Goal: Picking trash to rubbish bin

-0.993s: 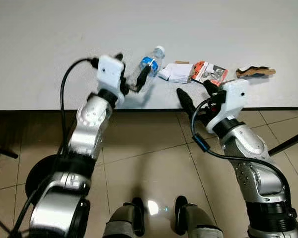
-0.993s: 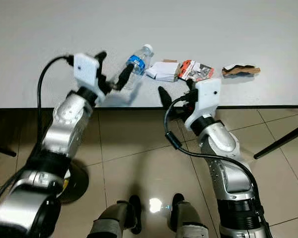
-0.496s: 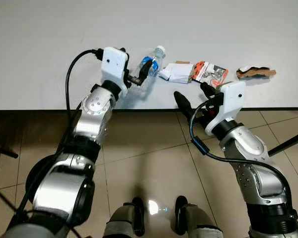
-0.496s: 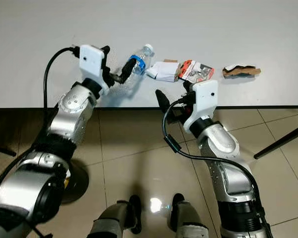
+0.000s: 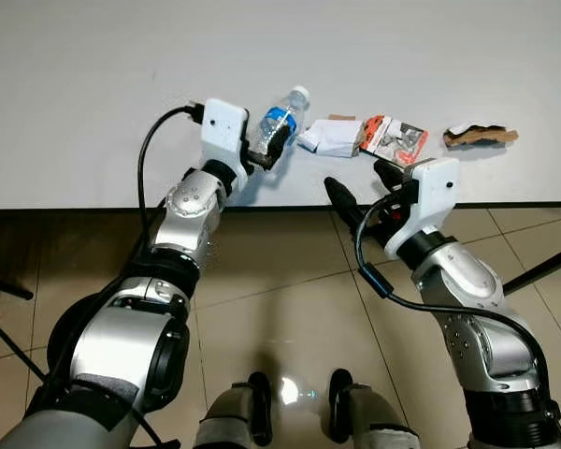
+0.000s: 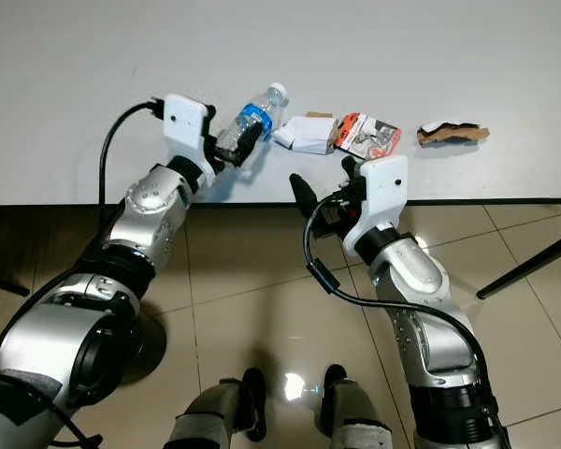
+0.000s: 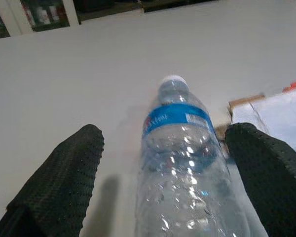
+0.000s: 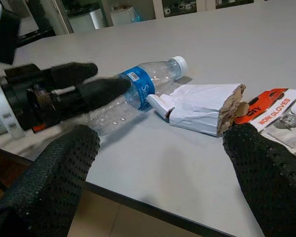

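Left end effector [image 7: 163, 173] is spread wide with its two fingers on either side of the plastic bottle [image 5: 279, 126], which lies on the white bench [image 5: 93, 84] near the front edge. Can't tell if they're touching it. Right end effector [image 5: 363, 187] sits wide apart at the bench edge, near the white carton [image 8: 204, 106] and glove packet [image 8: 274, 111].

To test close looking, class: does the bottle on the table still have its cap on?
Yes, the bottle lies on the table with a white cap on its neck.
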Robot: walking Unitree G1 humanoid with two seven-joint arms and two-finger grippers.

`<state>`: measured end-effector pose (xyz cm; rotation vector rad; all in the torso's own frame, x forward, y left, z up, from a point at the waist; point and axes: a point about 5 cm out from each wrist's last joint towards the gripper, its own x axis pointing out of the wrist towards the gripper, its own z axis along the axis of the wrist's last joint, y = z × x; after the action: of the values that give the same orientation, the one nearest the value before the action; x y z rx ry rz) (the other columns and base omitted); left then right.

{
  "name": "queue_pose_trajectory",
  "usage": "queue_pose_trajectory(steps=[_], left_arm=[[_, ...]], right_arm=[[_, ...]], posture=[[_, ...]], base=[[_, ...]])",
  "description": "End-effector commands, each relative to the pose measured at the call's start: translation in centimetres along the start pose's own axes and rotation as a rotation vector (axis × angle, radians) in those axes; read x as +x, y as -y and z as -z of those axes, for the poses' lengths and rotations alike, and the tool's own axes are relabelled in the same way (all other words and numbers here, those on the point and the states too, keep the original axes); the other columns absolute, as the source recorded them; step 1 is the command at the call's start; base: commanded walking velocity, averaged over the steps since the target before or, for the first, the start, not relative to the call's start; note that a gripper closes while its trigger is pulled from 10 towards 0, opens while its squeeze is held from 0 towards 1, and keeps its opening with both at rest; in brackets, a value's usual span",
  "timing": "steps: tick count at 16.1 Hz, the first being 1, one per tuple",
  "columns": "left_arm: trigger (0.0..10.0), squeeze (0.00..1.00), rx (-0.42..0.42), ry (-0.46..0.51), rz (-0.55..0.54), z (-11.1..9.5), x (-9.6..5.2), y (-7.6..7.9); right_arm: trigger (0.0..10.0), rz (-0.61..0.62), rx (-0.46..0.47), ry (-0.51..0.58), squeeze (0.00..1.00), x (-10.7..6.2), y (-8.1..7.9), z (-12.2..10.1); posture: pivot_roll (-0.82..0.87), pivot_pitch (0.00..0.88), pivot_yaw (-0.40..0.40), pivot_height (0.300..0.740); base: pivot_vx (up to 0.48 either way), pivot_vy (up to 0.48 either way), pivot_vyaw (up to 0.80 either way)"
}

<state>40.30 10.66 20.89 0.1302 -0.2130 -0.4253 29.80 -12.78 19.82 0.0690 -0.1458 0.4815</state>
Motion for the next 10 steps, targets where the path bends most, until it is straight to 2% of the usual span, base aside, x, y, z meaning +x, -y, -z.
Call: queue_pose_trajectory(steps=[1,5,10], left_arm=[[10.0,0.0,0.045,-0.036,0.016,0.6,-0.1,0.2],[10.0,0.0,0.17,-0.076,0.049,1.5,-0.4,0.6],[10.0,0.0,0.162,-0.11,0.002,2.0,-0.6,0.4]], right_arm=[[10.0,-0.027,0.014,0.01,0.0,-0.2,-0.7,-0.2],[10.0,-0.026,0.017,0.007,0.0,-0.2,-0.7,-0.2],[10.0,-0.021,0.022,0.008,0.0,-0.2,-0.7,-0.1]], posture=[[-0.01,0.299,0.105,0.74],[-0.01,0.303,0.104,0.74],[-0.01,0.304,0.106,0.74]], base=[[0.0,0.0,0.0],[0.0,0.0,0.0],[0.0,0.0,0.0]])
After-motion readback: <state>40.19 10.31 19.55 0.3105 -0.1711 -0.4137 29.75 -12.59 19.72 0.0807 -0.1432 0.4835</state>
